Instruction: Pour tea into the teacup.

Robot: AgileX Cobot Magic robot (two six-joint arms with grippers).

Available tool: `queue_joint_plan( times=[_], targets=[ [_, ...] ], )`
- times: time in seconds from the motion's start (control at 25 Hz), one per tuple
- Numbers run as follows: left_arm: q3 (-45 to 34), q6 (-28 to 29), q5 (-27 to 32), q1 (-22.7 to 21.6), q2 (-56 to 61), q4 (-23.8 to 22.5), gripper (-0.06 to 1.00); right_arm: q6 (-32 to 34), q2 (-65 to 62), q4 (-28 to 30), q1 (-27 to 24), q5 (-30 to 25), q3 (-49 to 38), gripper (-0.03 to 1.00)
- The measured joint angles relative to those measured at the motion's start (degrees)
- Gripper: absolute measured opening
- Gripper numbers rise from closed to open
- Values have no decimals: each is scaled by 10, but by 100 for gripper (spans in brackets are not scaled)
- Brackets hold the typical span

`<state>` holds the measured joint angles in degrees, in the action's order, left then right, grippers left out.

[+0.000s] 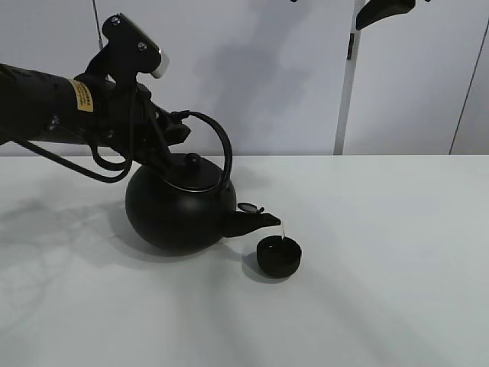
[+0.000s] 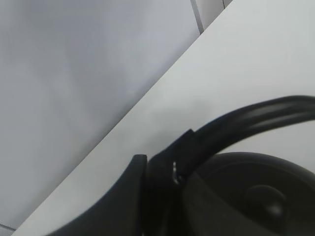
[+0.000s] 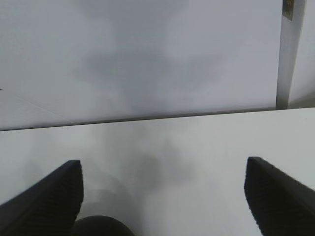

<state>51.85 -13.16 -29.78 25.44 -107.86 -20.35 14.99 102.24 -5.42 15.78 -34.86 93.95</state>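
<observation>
L claw (image 1: 177, 126) clamped tight on kettle (image 1: 177, 212) handle (image 1: 219, 139); kettle tipped, thin tea (image 1: 281, 230) trickled into teacup (image 1: 278, 257). R claw (image 3: 163, 196) wide open, empty.

Right claw (image 3: 162, 167), dark fingers (image 3: 51, 199) wide apart, white table (image 3: 197, 142) beyond them, plain grey wall (image 3: 147, 49) behind the table

white table (image 1: 397, 306), pale wall panels (image 1: 290, 84) behind.
</observation>
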Motion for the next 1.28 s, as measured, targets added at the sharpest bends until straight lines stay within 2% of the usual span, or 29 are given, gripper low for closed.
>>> queue_joint_plan(
  times=[0.2,0.6,0.84,1.28],
  targets=[
    [0,32,-4,0,0,7,11,0,0,0,0,0,0,61],
    [0,55,-39,0,0,88,11,0,0,0,0,0,0,61],
    [-14,55,-88,0,0,140,11,0,0,0,0,0,0,61],
    [-116,8,-181,-1,20,259,11,0,0,0,0,1,0,61]
  ],
)
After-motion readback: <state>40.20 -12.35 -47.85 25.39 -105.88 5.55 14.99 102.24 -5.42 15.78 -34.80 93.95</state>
